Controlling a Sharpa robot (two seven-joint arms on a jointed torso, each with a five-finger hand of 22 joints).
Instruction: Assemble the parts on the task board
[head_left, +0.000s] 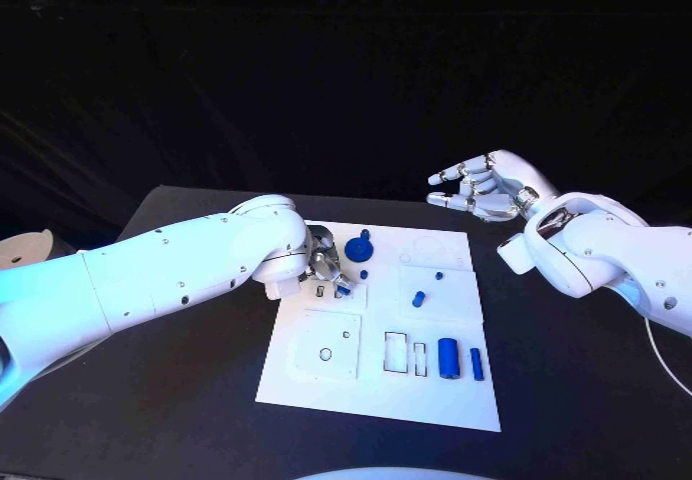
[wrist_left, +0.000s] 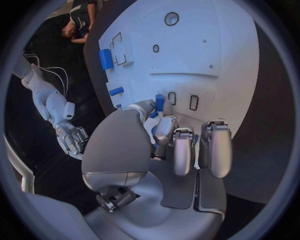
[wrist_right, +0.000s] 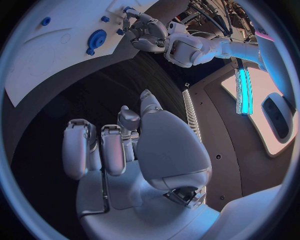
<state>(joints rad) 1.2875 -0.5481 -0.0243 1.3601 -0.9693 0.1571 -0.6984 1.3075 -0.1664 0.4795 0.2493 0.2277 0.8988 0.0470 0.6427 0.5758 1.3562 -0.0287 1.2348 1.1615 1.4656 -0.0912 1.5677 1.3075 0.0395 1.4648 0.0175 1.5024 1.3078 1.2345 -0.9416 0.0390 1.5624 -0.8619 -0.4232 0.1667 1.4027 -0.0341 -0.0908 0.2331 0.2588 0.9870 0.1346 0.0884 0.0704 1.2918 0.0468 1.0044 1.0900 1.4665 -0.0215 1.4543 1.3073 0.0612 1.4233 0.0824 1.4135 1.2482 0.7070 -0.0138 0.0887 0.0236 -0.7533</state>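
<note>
The left hand (head_left: 323, 262) is down over the upper left of the task board (head_left: 378, 400), pinching a small blue part (wrist_left: 160, 102) between thumb and fingertip well above the board's surface. The right hand (head_left: 480, 188) hangs in the air past the board's far right corner, fingers loosely curled around nothing. A blue gear (head_left: 358, 245), a peg (head_left: 418, 297) and a blue cylinder (head_left: 449, 358) sit on the white plate.

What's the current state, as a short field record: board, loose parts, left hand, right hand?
board: white task board in the middle of the black table
loose parts: blue cylinder and thin blue bar near the board's front right; blue gear at the back
left hand: left hand over the board, pinching a small blue part
right hand: right hand raised off the board, empty, fingers curled
</note>
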